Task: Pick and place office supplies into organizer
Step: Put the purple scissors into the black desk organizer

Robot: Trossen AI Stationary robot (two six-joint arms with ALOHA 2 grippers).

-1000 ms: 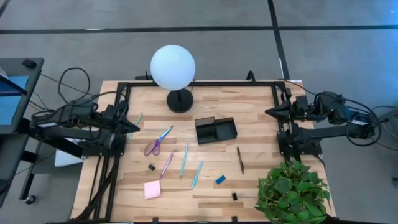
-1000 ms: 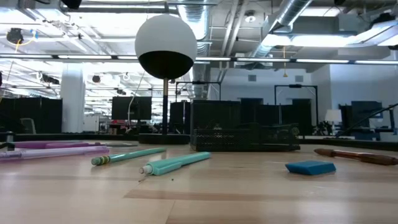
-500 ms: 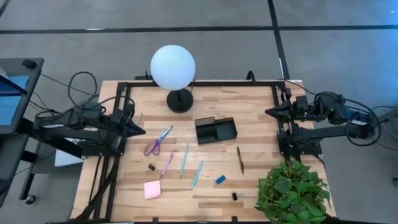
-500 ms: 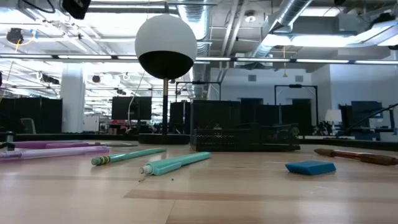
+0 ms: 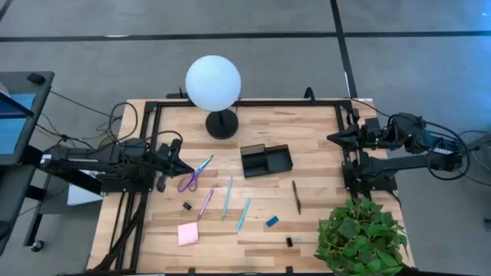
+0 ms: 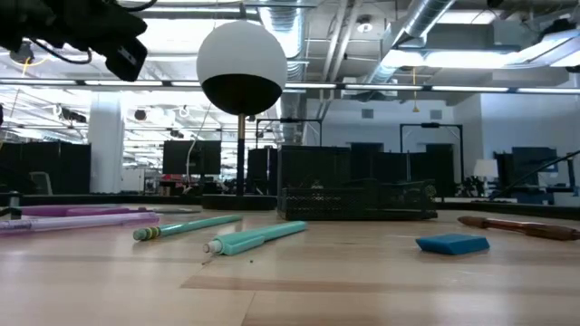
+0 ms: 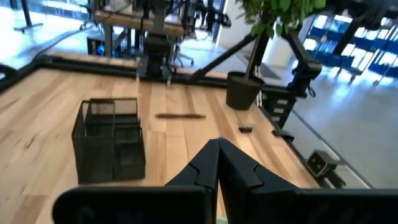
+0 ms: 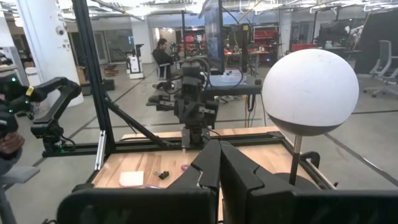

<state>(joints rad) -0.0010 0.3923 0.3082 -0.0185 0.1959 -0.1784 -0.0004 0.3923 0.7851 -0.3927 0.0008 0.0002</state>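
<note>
Purple pen (image 6: pixel 54 217) cut off at low view's edge; black clips (image 5: pixel 186 205) too small to detail.

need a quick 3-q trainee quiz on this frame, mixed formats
1. True or false: the organizer already holds a pen.
2. Multiple choice: which item lies nearest the left claw?
A. blue eraser
B. purple-handled scissors
C. pink sticky-note pad
3. Fill in: the dark brown pen lies between the organizer and the ____.

Key:
1. False. In the high view its compartments look empty, and the pens lie on the table.
2. B. The left claw, fingers together, hovers well above the table near the scissors' handles. The right claw, also closed, waits at the table's right edge.
3. green leafy plant.
</note>
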